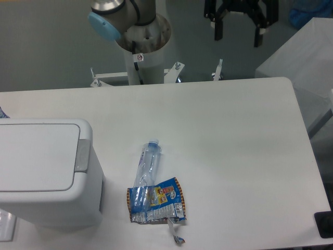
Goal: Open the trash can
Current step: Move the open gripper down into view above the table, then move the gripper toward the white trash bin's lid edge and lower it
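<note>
Trash can (pixel 44 172): lid down, left side cut off. Gripper (pixel 238 32): fingers spread, top cropped. Snack wrapper (pixel 156 200): print illegible. Bottle (pixel 146 165): label unreadable.

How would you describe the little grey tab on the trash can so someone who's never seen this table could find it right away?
Start at the big white trash can at the table's left edge, its flat lid closed. On the lid's right edge, facing the clear plastic bottle and the blue snack wrapper, sits the grey push tab. It is the only grey part on the otherwise white bin.
</note>
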### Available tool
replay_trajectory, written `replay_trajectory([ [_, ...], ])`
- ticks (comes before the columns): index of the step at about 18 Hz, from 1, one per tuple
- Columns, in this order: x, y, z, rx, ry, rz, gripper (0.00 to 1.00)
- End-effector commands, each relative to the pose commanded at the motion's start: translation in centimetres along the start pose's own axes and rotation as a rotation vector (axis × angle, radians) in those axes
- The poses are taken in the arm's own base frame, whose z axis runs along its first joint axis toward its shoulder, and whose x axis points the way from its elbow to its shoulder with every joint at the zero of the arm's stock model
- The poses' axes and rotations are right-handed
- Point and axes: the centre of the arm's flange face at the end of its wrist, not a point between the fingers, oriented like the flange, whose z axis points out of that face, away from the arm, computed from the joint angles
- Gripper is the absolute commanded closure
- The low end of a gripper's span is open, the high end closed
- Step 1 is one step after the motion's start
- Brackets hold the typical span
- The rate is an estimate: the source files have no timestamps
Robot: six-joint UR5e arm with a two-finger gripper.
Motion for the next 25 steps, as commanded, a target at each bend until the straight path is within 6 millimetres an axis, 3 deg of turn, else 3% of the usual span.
replay_trajectory([
  [6,-0.2,-1.2,0.1,0.021,0.003,-0.210,0.00],
  [10,0.1,-5.0,2.0,0.081,-0.004,-0.327,0.00],
  [14,0.5,-7.0,2.9,0.097,0.000,-0.393,0.00],
  [18,1.7,-8.7,4.2,0.056,0.014,-0.399,0.00],
  [25,4.4,-14.3,8.1,0.052,0.056,-0.613,0.00],
])
